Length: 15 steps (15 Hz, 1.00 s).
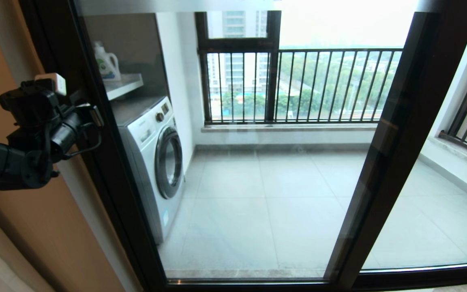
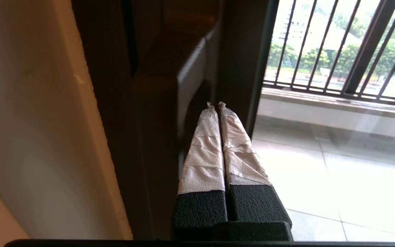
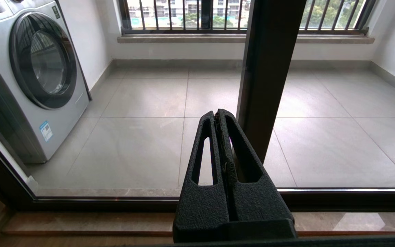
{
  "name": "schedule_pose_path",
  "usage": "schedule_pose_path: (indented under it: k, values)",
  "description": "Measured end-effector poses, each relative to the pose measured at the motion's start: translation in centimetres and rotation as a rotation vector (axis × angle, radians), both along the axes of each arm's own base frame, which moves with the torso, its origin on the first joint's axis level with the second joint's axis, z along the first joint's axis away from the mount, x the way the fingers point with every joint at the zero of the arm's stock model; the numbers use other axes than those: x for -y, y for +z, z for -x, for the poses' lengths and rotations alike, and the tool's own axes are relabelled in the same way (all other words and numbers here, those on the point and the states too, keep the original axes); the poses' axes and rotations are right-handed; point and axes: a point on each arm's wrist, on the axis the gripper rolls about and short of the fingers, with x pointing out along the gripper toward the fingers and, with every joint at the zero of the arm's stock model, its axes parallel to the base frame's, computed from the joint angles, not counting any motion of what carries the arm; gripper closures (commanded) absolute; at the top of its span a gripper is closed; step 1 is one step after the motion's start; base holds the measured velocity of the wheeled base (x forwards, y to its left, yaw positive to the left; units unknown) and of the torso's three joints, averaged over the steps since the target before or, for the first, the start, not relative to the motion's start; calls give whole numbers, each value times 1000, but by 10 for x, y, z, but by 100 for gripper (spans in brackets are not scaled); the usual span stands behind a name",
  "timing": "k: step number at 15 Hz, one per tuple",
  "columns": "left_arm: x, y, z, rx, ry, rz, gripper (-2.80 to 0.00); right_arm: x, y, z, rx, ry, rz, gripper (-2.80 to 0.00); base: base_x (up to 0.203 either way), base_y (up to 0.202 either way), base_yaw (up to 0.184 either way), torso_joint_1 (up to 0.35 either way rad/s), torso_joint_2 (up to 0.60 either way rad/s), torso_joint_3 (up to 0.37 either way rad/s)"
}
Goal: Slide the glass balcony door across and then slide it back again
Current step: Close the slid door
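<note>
The glass balcony door (image 1: 116,182) is a tall clear panel in a dark frame, and its left stile stands against the wall jamb. My left gripper (image 1: 93,117) is at that stile, about shoulder height. In the left wrist view its white-taped fingers (image 2: 204,147) are shut, with nothing between them, and the gripper (image 2: 216,104) has its tips right beside the narrow vertical handle (image 2: 189,79). My right gripper (image 3: 217,111) is shut and empty. It hangs low before the glass (image 3: 132,137), next to the middle stile (image 3: 269,61), and is out of the head view.
Behind the glass stand a washing machine (image 1: 156,162), a shelf with a detergent bottle (image 1: 106,63) and the black-barred railing window (image 1: 318,85). A beige wall (image 1: 35,227) lies left of the door. The floor track (image 3: 115,199) runs along the sill.
</note>
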Motion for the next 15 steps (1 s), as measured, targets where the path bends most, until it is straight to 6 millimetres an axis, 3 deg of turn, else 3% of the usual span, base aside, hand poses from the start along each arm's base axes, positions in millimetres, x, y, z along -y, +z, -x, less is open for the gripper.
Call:
schedule_pose_path:
  k: [15]
  values:
    - [-55, -1, -6, 10, 56, -14, 0, 0, 0, 0, 0, 0, 0, 0, 0, 0, 0, 0, 0, 0]
